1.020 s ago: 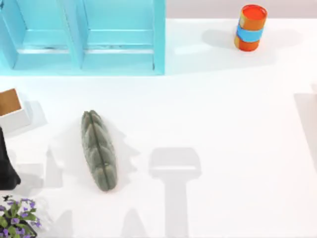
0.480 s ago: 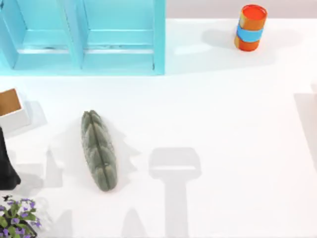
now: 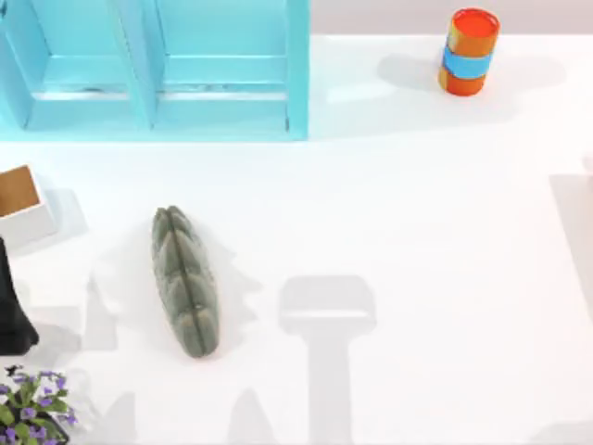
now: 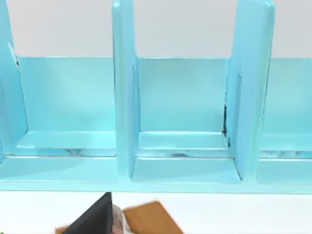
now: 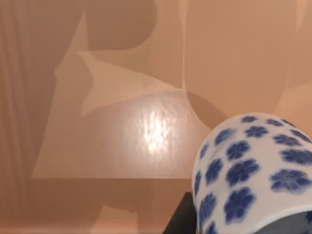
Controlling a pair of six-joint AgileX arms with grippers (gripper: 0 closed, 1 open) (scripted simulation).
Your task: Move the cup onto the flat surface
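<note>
A white cup with blue flowers is seen close before the right wrist camera above a tan surface, presumably carried; the jaws' state cannot be told

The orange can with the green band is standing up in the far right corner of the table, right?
Almost. The orange can does stand upright near the table's far right corner, but its band is blue, not green. The top view shows the blue stripe wrapped around its middle.
</note>
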